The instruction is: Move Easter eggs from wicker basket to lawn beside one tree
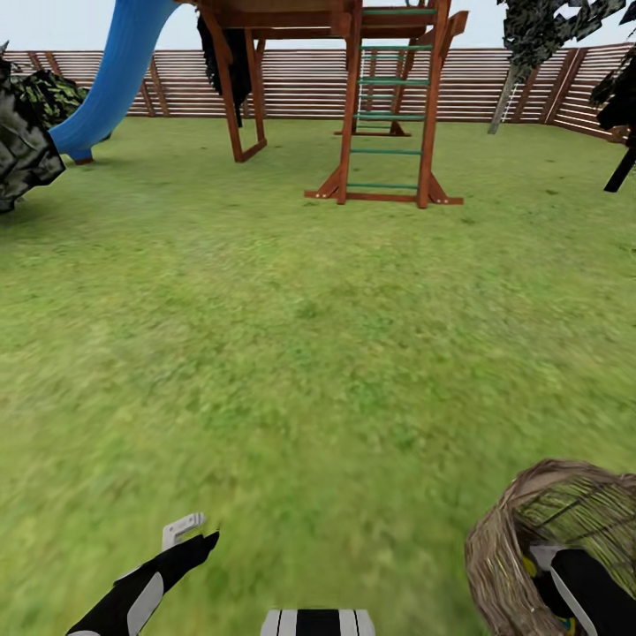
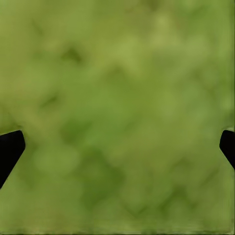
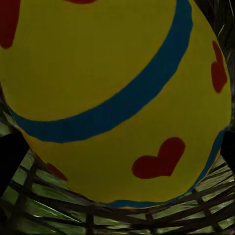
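Head view: mottled green grass lawn (image 1: 318, 353) is seen running to a brown horizontal-slat wooden fence (image 1: 291, 84). A wooden play tower (image 1: 353, 97) with a blue slide (image 1: 115, 75) is set at the far side. The grey-brown woven wicker basket (image 1: 508, 548) is placed on the grass at lower right; the right arm is lowered into it. The left gripper (image 1: 190, 534) is held low over bare grass at lower left.

Left wrist view: fingertips (image 2: 11, 149) are spread wide, nothing is gripped, blurred grass beneath.

Right wrist view: a yellow Easter egg with blue band and red hearts (image 3: 112, 98) is seen very close, resting on the basket weave. Dark fingertips (image 3: 11, 159) are placed either side of it; contact cannot be told.
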